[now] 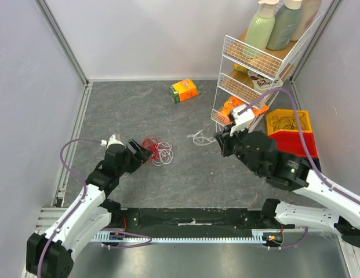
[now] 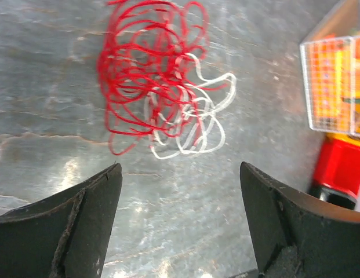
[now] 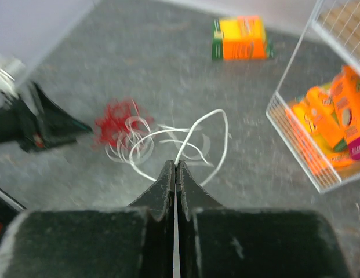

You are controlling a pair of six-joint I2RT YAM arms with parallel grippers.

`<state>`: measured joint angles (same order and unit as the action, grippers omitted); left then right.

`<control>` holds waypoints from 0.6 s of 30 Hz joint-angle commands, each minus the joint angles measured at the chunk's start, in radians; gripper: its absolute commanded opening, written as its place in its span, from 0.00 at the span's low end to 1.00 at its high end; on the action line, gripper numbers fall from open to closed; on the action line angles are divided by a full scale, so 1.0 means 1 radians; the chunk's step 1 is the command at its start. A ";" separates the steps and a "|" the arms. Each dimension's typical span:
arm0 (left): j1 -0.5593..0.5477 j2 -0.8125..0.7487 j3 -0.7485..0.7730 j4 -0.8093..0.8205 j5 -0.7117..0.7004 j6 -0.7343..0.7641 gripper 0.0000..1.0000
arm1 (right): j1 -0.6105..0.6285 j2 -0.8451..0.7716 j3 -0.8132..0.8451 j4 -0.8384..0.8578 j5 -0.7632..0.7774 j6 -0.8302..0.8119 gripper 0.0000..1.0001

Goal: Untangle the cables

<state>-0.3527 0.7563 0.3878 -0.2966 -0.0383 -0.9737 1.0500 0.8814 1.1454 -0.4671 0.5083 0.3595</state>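
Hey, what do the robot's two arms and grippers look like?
The left arm and right arm have white shells with black joints, and a thin purple hose loops along each. The left gripper and right gripper are black, with wedge-shaped fingers.

We are in a robot test lab: a left arm (image 1: 81, 202) and a right arm (image 1: 324, 186) bolted to a gray counter (image 1: 139, 110), boxed in by plain walls (image 1: 151, 35) and metal rails (image 1: 64, 37).

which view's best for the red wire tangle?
Left wrist: the thin red wire tangle fills the upper frame, close and sharp, with individual loops visible. Top external shows only a small red clump. Right wrist shows it blurred at the left.
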 commanded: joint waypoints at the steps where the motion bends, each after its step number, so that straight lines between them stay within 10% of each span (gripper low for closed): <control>1: 0.008 -0.041 0.042 0.024 0.156 0.108 0.89 | 0.001 0.002 -0.065 -0.062 0.022 0.058 0.00; 9: 0.004 0.087 0.056 0.120 0.342 0.139 0.91 | -0.034 0.010 -0.041 -0.469 0.494 0.240 0.00; 18: -0.002 0.097 0.026 0.212 0.425 0.138 0.91 | -0.631 0.031 -0.050 -0.487 0.398 0.144 0.00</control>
<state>-0.3531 0.8707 0.4194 -0.1566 0.3161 -0.8803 0.5472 0.9005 1.0664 -0.9352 0.8734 0.5232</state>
